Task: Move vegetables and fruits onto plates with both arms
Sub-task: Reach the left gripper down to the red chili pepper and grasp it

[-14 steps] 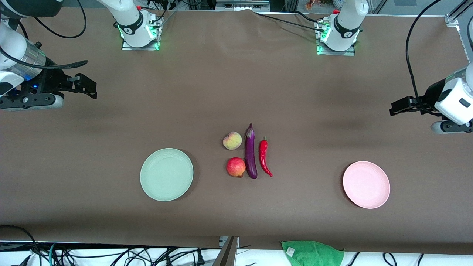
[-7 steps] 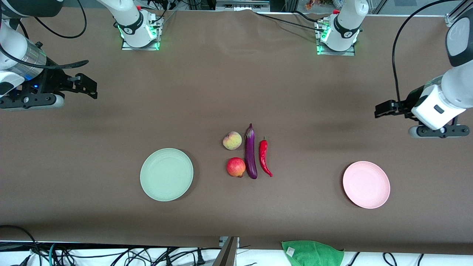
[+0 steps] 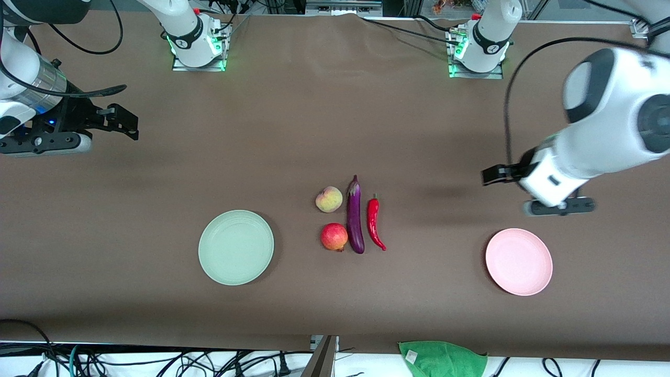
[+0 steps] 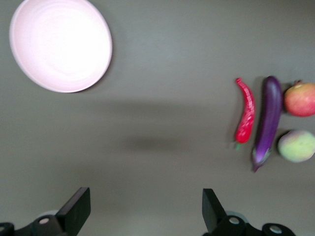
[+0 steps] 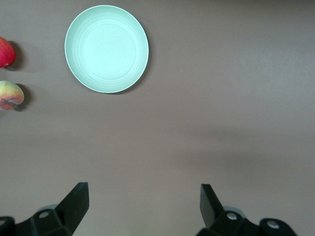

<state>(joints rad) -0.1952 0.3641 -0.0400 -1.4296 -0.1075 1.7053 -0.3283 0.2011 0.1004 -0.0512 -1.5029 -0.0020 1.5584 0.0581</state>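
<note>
We saw both pairs of jaws spread wide and empty. The left gripper hung over bare brown table between the pale pink round plate and the produce. The right gripper waited at its own end. The glossy purple eggplant lay between the curved red chili pepper and the round yellowish-pink peach, with the round red pomegranate nearer the camera; the pale mint-green plate lay toward the right arm's end.

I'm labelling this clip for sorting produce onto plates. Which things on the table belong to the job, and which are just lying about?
Part of the job:
eggplant
chili pepper
peach
pomegranate
green plate
pink plate
left gripper, jaws open, over bare table
right gripper, jaws open, waiting

Just lying about:
green cloth at the table's near edge
cables below that edge
</note>
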